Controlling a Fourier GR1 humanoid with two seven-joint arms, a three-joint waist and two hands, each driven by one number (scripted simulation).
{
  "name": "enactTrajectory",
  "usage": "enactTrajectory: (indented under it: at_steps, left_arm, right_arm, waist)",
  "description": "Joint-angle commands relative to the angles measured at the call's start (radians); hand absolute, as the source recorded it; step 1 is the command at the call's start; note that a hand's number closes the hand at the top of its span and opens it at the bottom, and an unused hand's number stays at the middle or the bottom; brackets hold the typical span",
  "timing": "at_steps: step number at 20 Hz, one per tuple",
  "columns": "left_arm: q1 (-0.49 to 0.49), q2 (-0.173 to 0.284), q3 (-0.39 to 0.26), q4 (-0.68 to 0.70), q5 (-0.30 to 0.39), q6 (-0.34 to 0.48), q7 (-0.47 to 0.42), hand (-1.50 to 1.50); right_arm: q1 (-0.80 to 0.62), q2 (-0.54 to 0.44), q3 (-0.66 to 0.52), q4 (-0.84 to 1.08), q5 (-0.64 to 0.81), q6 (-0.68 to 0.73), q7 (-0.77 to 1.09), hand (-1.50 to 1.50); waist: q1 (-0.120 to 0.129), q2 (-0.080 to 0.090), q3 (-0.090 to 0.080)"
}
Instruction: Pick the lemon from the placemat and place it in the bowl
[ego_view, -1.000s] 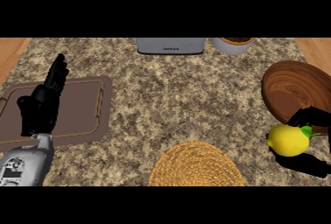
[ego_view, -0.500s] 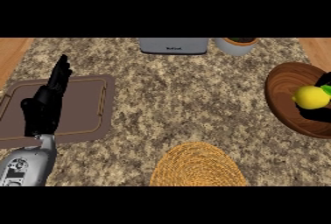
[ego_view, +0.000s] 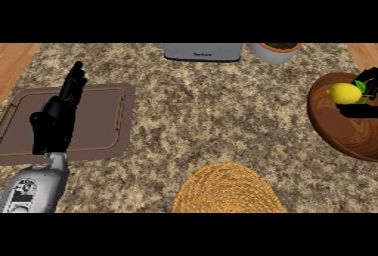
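Lemon (ego_view: 344, 93) sits over the wooden bowl (ego_view: 347, 135), upper part, w/ right hand (ego_view: 366, 95) curled round it at bowl's far-right rim. Left hand (ego_view: 57, 117) open, fingers up, well left of bowl over brown mat (ego_view: 103, 125). Woven placemat (ego_view: 227, 190) below-left of bowl.

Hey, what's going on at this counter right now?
The robot's right hand is at the view's right edge, curled around a lemon and holding it over the wooden bowl. The lemon is not yet released. The left hand rests open above the brown placemat. A round woven mat lies near the front edge.
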Motion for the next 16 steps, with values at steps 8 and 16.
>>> enactTrajectory:
  at_steps: [8, 16]
  left_arm:
    - [-0.053, -0.027, -0.014, 0.038, -0.033, 0.022, 0.001, 0.0]
    - [0.017, -0.002, 0.023, -0.012, 0.002, -0.011, -0.012, 0.0]
  right_arm:
    - [-0.174, -0.034, -0.112, 0.387, -0.131, 0.189, -0.283, -1.5]
    - [-0.195, -0.147, -0.216, 0.509, -0.218, 0.278, -0.383, -1.5]
  waist:
    - [-0.003, 0.007, 0.002]
    - [-0.001, 0.002, 0.001]
